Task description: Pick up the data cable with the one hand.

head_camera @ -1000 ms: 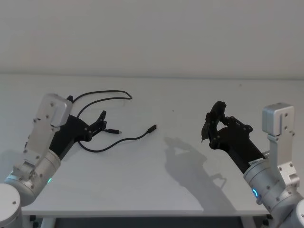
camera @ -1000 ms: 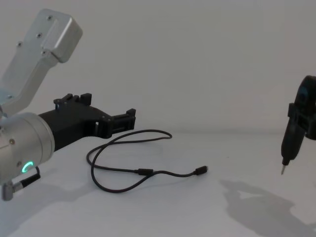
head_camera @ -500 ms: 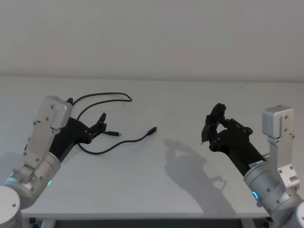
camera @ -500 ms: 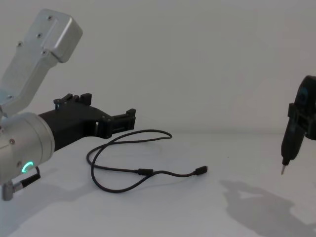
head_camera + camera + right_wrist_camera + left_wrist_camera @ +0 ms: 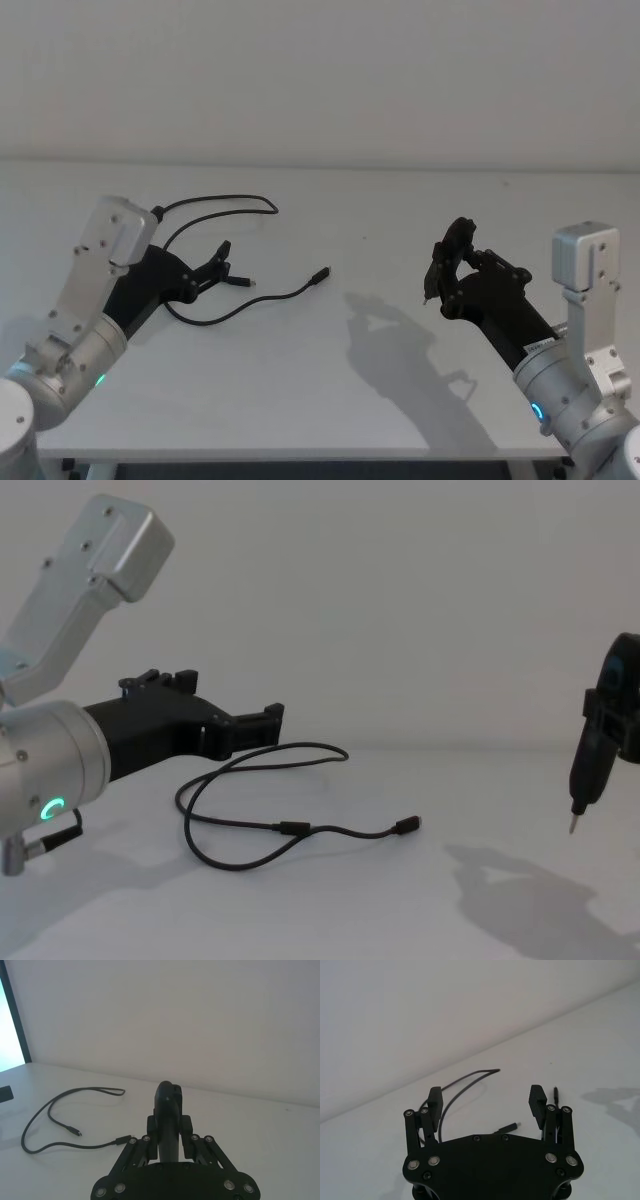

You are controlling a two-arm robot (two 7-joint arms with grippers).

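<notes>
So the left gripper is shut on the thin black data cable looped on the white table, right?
Not quite. The left gripper is open, not shut on the thin black data cable, which lies ungripped, looped on the white table. The left wrist view shows it. The right gripper, off to the right, holds a dark pen-shaped tool.

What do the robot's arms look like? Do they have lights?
Each arm has a round silver wrist with a small glowing ring and a boxy silver block. The left gripper and right gripper are black, angular, two-fingered, dotted with silver screws.
</notes>
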